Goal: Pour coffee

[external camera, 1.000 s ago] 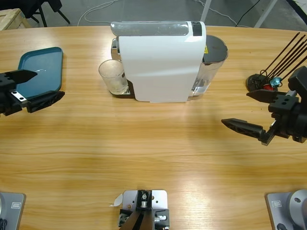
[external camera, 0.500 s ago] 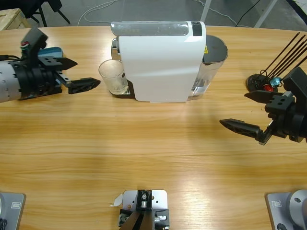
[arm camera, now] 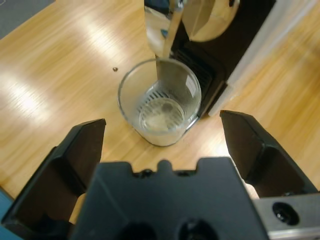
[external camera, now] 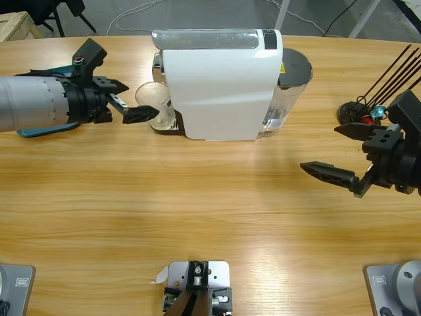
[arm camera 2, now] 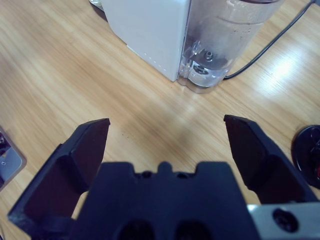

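Since 0.5 s ago left gripper [external camera: 135,101] has advanced rightward, from short of the glass tumbler [external camera: 155,105] to right at it; right gripper [external camera: 342,153] has barely shifted.

Left gripper: jaws spread wide, holding nothing. In the left wrist view the tumbler [arm camera: 159,101] sits centred just ahead of the gap between the jaws; contact cannot be confirmed. In the high view the near jaw overlaps the tumbler's side.

Coffee [arm camera: 161,116]: none visible in the tumbler. Tumbler upright on the drip grate under the spout of the white coffee machine [external camera: 220,83].

Right gripper: jaws apart, empty, above bare wooden table [external camera: 210,210], well right of the machine, near the clear water tank [arm camera 2: 222,37]
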